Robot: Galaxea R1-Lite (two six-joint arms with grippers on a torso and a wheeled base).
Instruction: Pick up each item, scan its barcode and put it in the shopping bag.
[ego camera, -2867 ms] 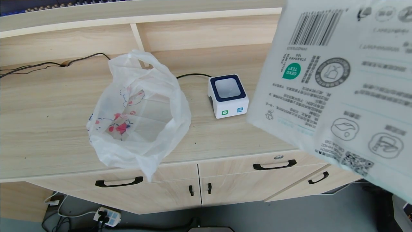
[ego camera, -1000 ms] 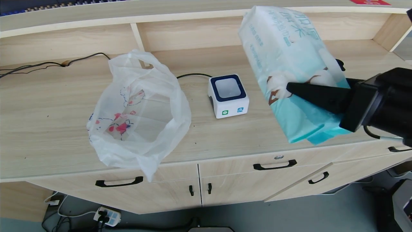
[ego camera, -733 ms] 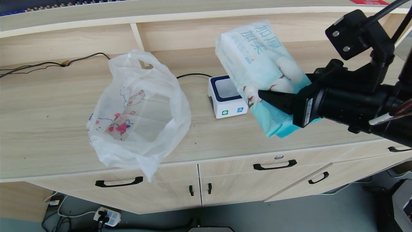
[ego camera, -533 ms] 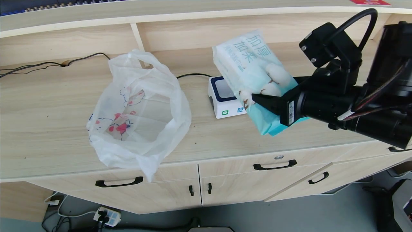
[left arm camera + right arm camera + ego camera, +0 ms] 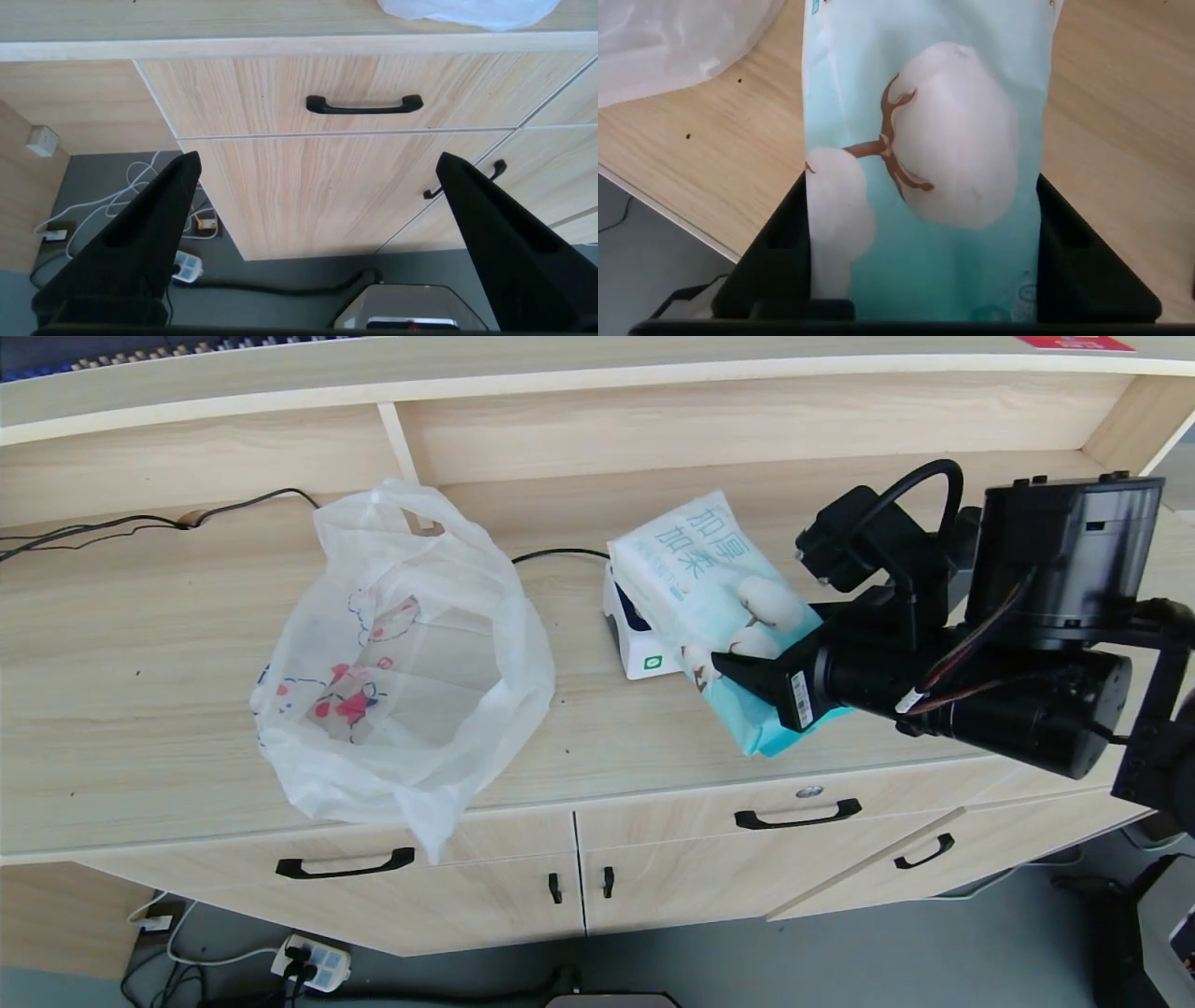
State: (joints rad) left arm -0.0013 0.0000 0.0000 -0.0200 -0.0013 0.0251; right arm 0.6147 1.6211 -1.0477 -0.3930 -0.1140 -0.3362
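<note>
Right gripper (image 5: 733,677) clamped on the tissue pack (image 5: 709,597) — the pack sticks out past the fingertips, tilted, far end over the scanner (image 5: 644,649) and hiding most of its top. Pack face: cotton-boll picture between the fingers, large teal characters beyond them. Green icon on the scanner front. Shopping bag (image 5: 411,653) stands open on the counter (image 5: 140,644), well beyond the pack's tip. Left gripper (image 5: 318,159) spread wide — drawer handle (image 5: 364,105) ahead of its tips.

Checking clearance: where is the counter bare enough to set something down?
Bare counter lies left of the shopping bag, out to the cables, and between bag and scanner. Crowded over the scanner, where the right gripper holds the tissue pack.
</note>
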